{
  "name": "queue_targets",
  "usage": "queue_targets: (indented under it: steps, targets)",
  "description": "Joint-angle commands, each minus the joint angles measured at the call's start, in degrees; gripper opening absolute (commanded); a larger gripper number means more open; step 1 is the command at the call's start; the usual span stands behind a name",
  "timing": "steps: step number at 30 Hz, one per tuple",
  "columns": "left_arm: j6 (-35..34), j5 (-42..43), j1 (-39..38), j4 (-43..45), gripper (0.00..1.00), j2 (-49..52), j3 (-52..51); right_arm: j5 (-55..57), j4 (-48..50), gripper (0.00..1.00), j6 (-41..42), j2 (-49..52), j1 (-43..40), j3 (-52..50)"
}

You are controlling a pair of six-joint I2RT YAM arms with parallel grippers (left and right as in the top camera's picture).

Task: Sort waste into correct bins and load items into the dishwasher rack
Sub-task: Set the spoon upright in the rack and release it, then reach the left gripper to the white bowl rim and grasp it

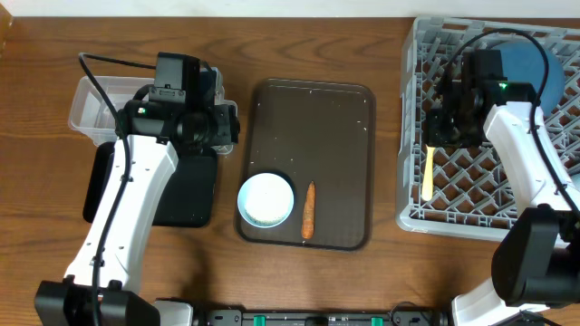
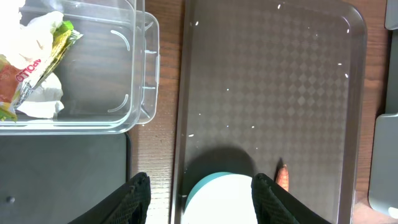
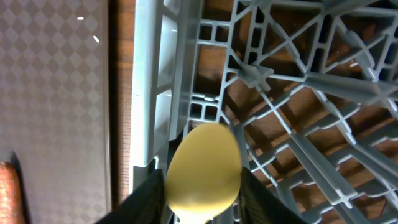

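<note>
Evidently we hold the spoon (image 3: 204, 165) clamped in the right tool (image 3: 200, 182) over the rim of the dishwasher rack (image 3: 149, 81), to seat it among pegs, while the left tool (image 2: 201, 183) hangs fingers-apart by the clear tub, just left of the brown tray (image 2: 280, 93), poised to pick.

surface (image 1: 317, 36): mid-brown wood grain; serving tray (image 1: 313, 127): dark brown, fine diamond-check texture, flecked with white rice grains (image 2: 196, 23); small bowl (image 1: 266, 199): white inside, light-blue rim; carrot (image 1: 308, 210): orange; rack (image 1: 471, 195): grey, open lattice; spoon (image 3: 204, 165): pale yellow; large bowl (image 1: 535, 72): greyish blue; tub (image 1: 91, 109): clear; flat tray (image 1: 195, 195): black; wrapper (image 2: 56, 43): yellow-green with a red printed patch; tissues (image 2: 43, 99): white
</note>
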Motion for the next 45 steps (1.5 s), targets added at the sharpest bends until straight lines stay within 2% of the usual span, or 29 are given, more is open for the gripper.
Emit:
queue_targets:
  steps: [1,6,17,23,28,35,39,45]
  targets:
    - [-0.2,-0.4,0.0,0.0,0.55,0.0,-0.1,-0.7,0.8,0.44,-0.7,-0.6,0.2,-0.1]
    - [-0.2,-0.4,0.0,0.0,0.55,0.0,-0.1,-0.7,1.0,0.52,-0.7,-0.6,0.2,-0.1]
    - [-0.2,-0.4,0.0,0.0,0.55,0.0,-0.1,-3.5,-0.5,0.56,-0.7,-2.9,0.8,6.8]
    - [-0.2,-0.4,-0.1,-0.2,0.55,0.0,-0.1,-6.8,0.3,0.61,-2.3,-3.4,4.6,7.7]
    - [-0.3,-0.3,-1.2,-0.9,0.55,0.0,-0.1,-5.0,0.8,0.65,-3.2,-3.4,9.5,7.6]
    - [-1.3,-0.5,-8.0,-1.7,0.54,1.5,-0.1,4.0,2.1,0.69,-1.2,-3.4,12.4,7.7]
    - [-6.2,-2.9,-13.4,-1.7,0.53,4.5,-0.1,8.3,2.1,0.71,1.2,-3.4,11.5,7.6]
    - [-12.7,-3.0,-20.2,-1.7,0.54,10.6,-0.1,8.4,1.8,0.72,1.5,-3.4,9.5,7.6]
